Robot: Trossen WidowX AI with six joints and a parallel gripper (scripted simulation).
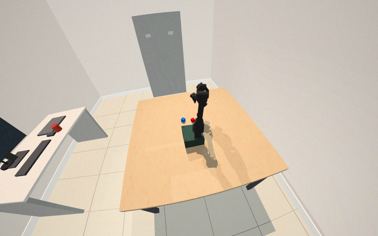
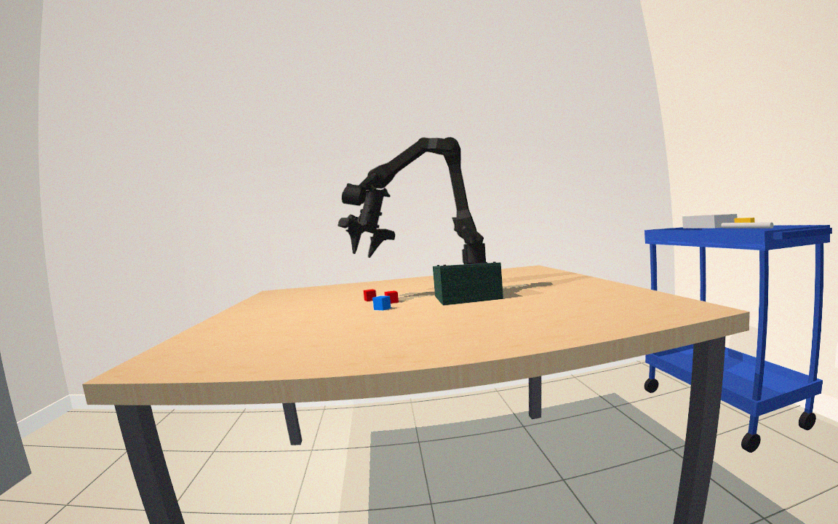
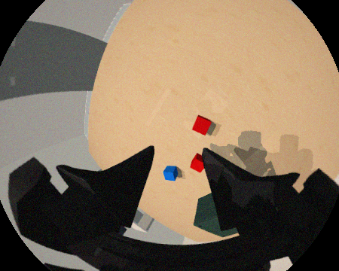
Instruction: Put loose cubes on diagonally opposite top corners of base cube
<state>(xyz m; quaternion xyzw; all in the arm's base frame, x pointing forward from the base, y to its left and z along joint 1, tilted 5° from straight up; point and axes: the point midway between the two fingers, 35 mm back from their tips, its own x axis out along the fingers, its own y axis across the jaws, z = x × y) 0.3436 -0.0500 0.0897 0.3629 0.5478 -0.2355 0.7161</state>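
A blue cube (image 1: 183,119) (image 2: 381,303) (image 3: 170,173) sits flat on the table. One red cube (image 1: 192,120) (image 2: 391,297) (image 3: 196,162) is beside it, nearer the arm's base, and the right finger partly covers it in the wrist view. The other red cube (image 1: 197,114) (image 2: 369,295) (image 3: 202,125) is farther out, mostly hidden behind the arm in the top view. The three cubes stand apart, with nothing on top of any. My gripper (image 2: 362,255) (image 3: 178,150) is open and empty, high above the table, its fingers pointing down at a tilt.
The arm stands on a dark green box (image 1: 188,133) (image 2: 468,284) (image 3: 206,215) close to the cubes. The wooden table (image 1: 155,176) (image 2: 265,351) (image 3: 158,56) bears them all. A blue cart (image 2: 760,239) and a white desk (image 1: 11,187) stand away from the table.
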